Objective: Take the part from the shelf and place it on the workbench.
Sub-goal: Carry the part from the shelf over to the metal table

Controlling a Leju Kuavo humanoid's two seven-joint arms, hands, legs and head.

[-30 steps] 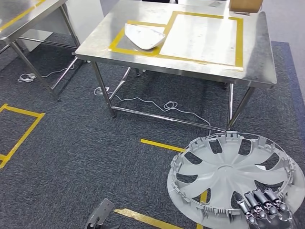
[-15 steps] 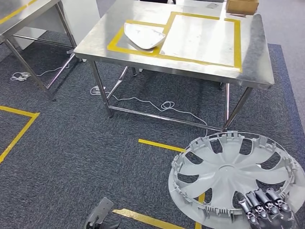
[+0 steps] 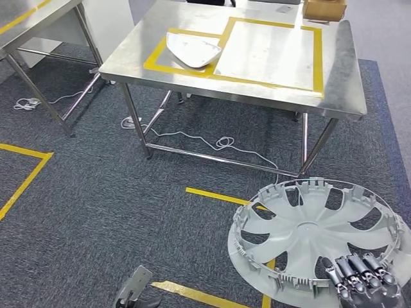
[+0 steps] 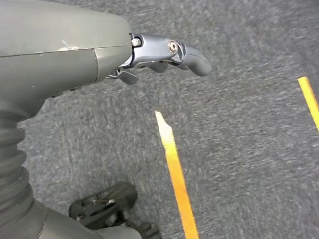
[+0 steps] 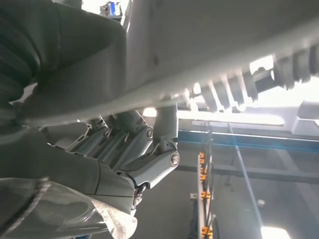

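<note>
The part is a large grey wheel cover (image 3: 314,236) with curved spokes, held roughly flat at the lower right of the head view. My right hand (image 3: 366,277) grips its near rim, dark fingers lying over the top. From the right wrist camera the cover's underside (image 5: 226,40) crosses overhead with my right hand (image 5: 127,149) clamped below it. The steel workbench (image 3: 339,77) stands ahead, marked with yellow tape rectangles. My left hand (image 4: 161,52) hangs over the grey carpet, fingers loosely extended and holding nothing; it pokes in at the bottom edge (image 3: 137,292) of the head view.
A white curved panel (image 3: 192,49) lies in the workbench's left taped square. A cardboard box (image 3: 323,8) sits at its far right corner. White cables (image 3: 213,140) trail under the bench. Yellow tape lines (image 3: 216,194) cross the carpet. A second steel table (image 3: 29,19) stands at the left.
The whole view has shifted slightly as I move; the workbench sits a little nearer and more centred. The wheel cover stays in my right hand, now marginally further right in the picture.
</note>
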